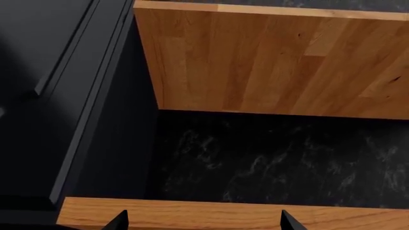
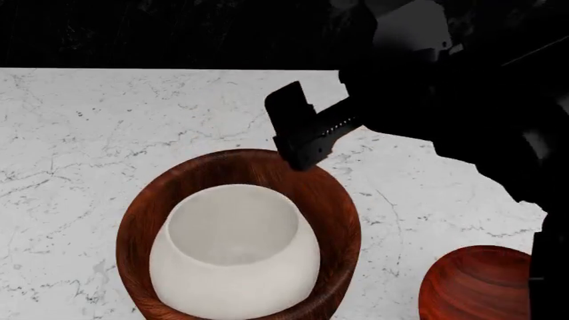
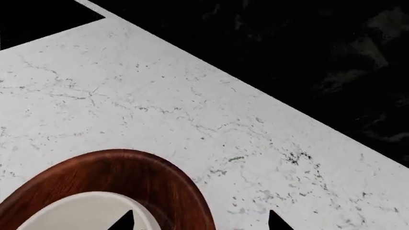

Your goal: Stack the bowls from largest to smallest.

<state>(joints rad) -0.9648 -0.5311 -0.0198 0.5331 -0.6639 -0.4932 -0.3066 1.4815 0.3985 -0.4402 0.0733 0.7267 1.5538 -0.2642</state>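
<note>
Dark-brown wood forms the large bowl (image 2: 238,233), standing on the white marble counter (image 2: 106,127); it looks rigid and heavy. The cream-white medium bowl (image 2: 233,252) sits nested inside it. The small reddish bowl (image 2: 476,283) rests apart, to the right; probably light and smooth, best pinched at its thin rim. The right gripper (image 3: 199,221) hovers spread over the large bowl's rim, empty. The left gripper (image 1: 203,221), also spread, faces wooden cabinetry (image 1: 275,62).
</note>
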